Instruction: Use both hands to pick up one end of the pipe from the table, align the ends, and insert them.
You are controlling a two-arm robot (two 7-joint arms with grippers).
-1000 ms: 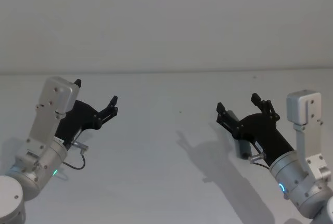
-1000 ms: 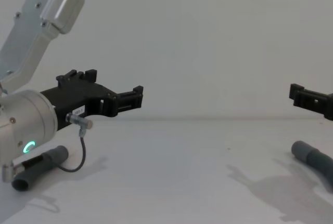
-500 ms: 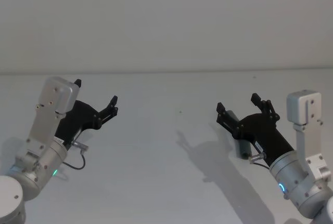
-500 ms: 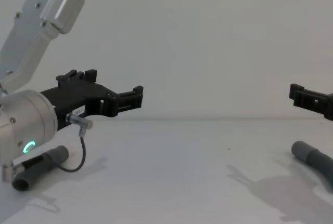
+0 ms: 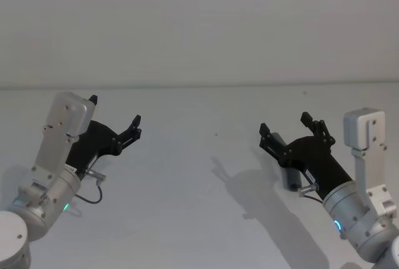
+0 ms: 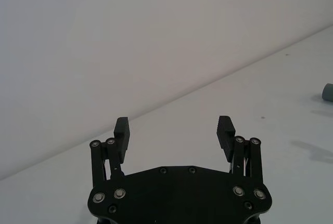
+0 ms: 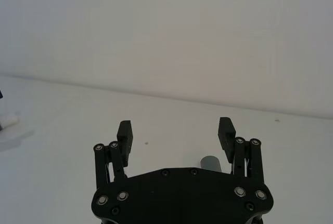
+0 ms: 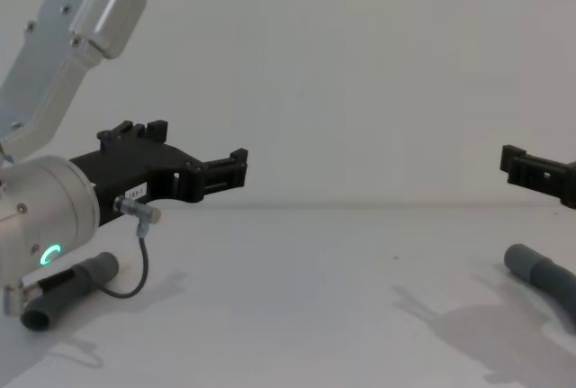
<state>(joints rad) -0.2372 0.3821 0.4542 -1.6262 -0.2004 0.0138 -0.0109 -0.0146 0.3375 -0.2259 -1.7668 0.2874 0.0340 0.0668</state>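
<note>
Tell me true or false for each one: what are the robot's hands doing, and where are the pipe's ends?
1. The left hand and the right hand are both open. True.
2. The left hand is holding a pipe end. False: it is empty, and the left pipe end lies on the table below that arm.
3. The two pipe ends are pushed together. False: they lie apart, one at each side.
4. The right pipe end lies on the table below the right hand. True.
</note>
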